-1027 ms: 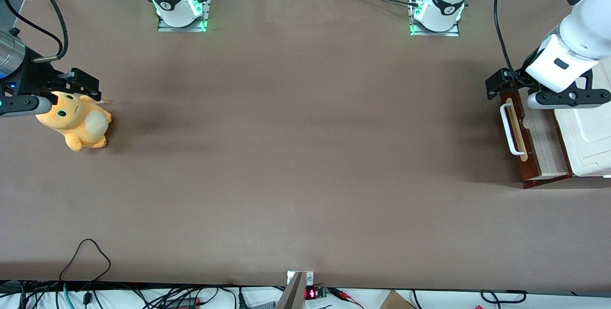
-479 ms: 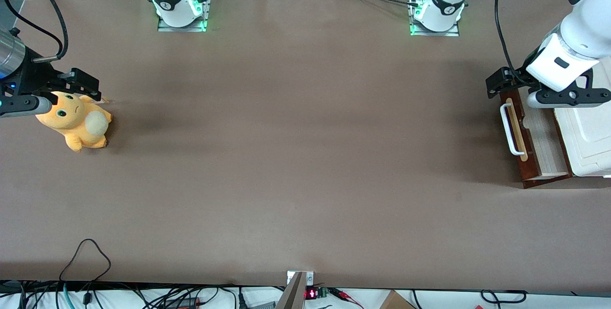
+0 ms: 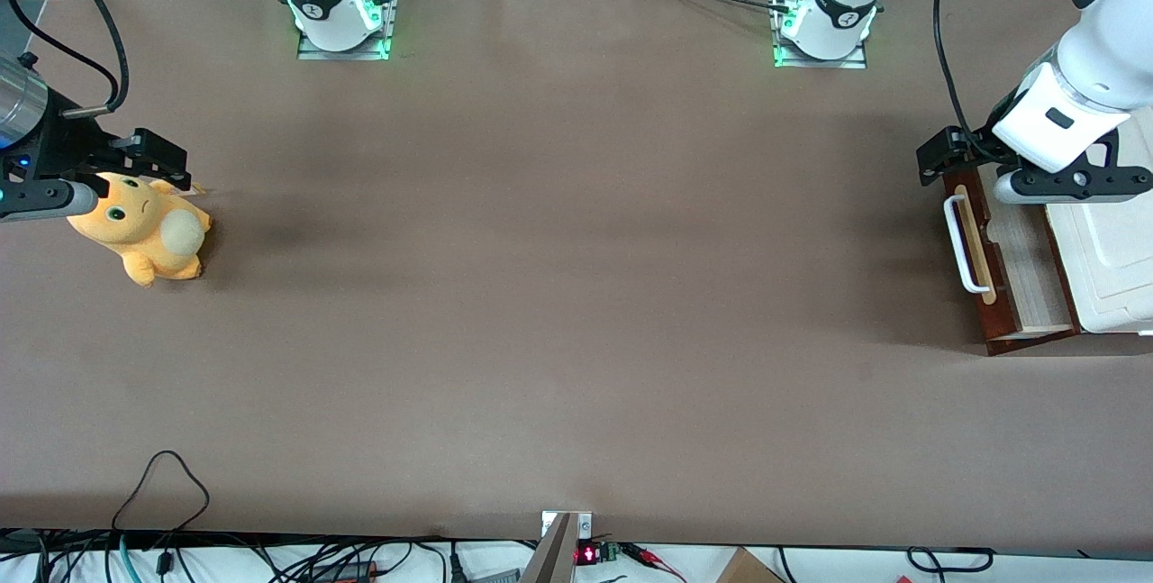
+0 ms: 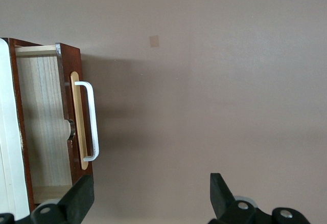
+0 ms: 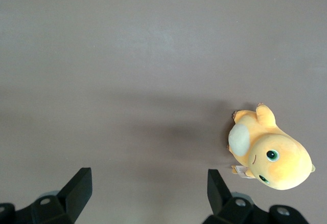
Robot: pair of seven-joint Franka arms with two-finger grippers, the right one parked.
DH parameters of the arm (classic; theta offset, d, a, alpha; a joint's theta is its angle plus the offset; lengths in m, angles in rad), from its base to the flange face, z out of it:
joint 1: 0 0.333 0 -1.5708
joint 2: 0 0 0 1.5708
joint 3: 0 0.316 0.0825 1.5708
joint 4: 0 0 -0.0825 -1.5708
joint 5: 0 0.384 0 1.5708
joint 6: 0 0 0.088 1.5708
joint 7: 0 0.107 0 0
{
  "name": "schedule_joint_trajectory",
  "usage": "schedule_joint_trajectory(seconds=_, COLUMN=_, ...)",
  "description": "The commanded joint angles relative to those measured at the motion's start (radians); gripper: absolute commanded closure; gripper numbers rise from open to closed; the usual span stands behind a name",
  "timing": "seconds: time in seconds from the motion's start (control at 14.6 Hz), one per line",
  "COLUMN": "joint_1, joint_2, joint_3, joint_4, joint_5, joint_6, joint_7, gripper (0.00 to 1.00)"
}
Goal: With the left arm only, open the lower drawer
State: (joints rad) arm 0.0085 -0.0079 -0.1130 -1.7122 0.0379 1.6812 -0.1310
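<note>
The lower drawer [image 3: 1022,268] stands pulled out from under the cabinet's white top [image 3: 1112,259], at the working arm's end of the table. Its pale wood inside shows, and its white bar handle [image 3: 960,245] faces the middle of the table. In the left wrist view the dark red-brown drawer front [image 4: 65,91] and handle [image 4: 93,121] are apart from the fingers [image 4: 79,198]. The left arm [image 3: 1094,51] holds my gripper [image 3: 1072,185] above the drawer's end farther from the front camera. The gripper [image 4: 150,206] is open, with only bare table between its fingers.
An orange plush toy [image 3: 140,232] lies at the parked arm's end of the table, also in the right wrist view [image 5: 268,155]. A black cable loop [image 3: 167,484] lies by the table edge nearest the front camera. A small pale mark [image 4: 154,41] is on the tabletop.
</note>
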Motion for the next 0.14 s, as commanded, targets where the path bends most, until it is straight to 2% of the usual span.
schedule_joint_trajectory(seconds=0.0, joint_1=-0.005, joint_2=-0.020, joint_3=0.010, joint_4=-0.006, joint_5=-0.023, joint_6=-0.006, joint_7=0.028, gripper=0.00)
schedule_joint_trajectory(seconds=0.07, joint_1=-0.005, joint_2=-0.020, joint_3=0.010, joint_4=-0.006, joint_5=-0.024, joint_6=-0.006, joint_7=0.028, gripper=0.00)
